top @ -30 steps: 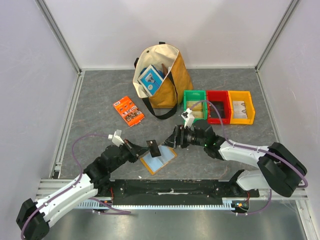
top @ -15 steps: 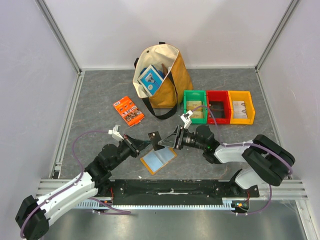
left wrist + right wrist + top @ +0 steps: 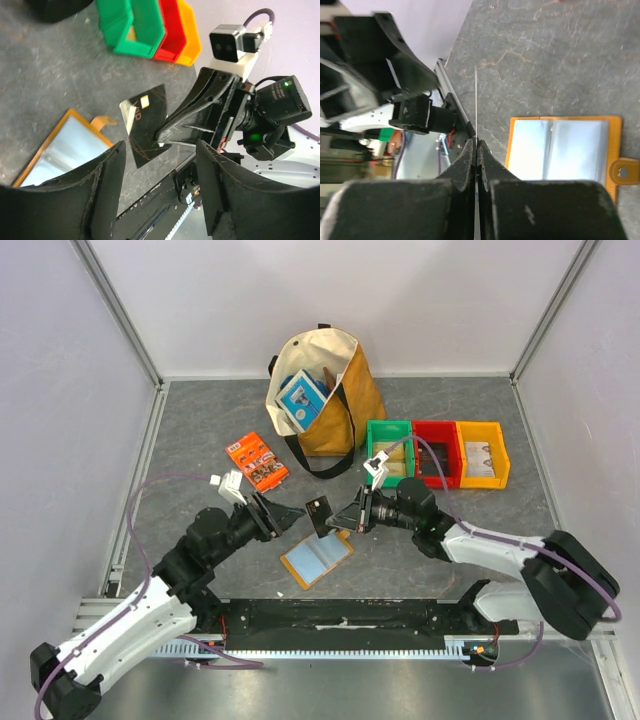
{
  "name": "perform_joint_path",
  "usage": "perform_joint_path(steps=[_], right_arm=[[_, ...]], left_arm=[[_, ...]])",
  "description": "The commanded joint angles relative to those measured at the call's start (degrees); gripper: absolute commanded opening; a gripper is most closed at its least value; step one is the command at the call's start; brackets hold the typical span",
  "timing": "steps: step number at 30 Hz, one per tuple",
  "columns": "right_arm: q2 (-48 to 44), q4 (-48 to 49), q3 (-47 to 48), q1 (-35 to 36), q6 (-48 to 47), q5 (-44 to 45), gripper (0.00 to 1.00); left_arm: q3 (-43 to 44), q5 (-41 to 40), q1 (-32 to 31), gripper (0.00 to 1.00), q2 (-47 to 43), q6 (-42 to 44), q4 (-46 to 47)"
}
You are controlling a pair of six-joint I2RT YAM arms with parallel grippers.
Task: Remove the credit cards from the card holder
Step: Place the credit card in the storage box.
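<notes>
A black credit card (image 3: 319, 514) hangs in the air above the table, pinched at one edge by my right gripper (image 3: 337, 520), which is shut on it. In the left wrist view the card (image 3: 147, 125) faces the camera; in the right wrist view it is a thin edge-on line (image 3: 476, 100) rising from the shut right gripper (image 3: 477, 146). My left gripper (image 3: 289, 514) stands open just left of the card, with nothing between its fingers (image 3: 107, 190). The card holder (image 3: 317, 558) lies open and flat below, pale blue pockets up (image 3: 560, 150).
A tan tote bag (image 3: 345, 390) holding a blue-and-white box (image 3: 300, 400) stands at the back. An orange printed packet (image 3: 257, 462) lies to the left. Green (image 3: 390, 430), red (image 3: 437, 430) and yellow (image 3: 482, 430) bins sit in a row at the right.
The card passed from left gripper to right: the right jaws closed on it, the left jaws opened and rose. The card rose away from the holder.
</notes>
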Motion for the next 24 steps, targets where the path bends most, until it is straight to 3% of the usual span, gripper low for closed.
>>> perform_joint_path(steps=[1,9,15,24], right_arm=[[-6.15,-22.22,8.21,-0.66,-18.56,-1.61,0.00],[-9.58,-41.92,16.65,-0.75,-36.75,-8.29,0.00],[-12.48,-51.87,21.67,-0.84,-47.40,-11.62,0.00],[-16.00,-54.33,23.96,-0.75,-54.53,-17.08,0.00]], left_arm=[[12.27,4.27,1.72,0.66,2.97,20.51,-13.41],[29.50,23.31,2.60,0.66,15.01,47.92,-24.14],[40.15,36.34,2.60,0.66,23.70,62.97,-33.37],[45.87,48.48,2.60,0.59,32.94,70.02,-36.63]])
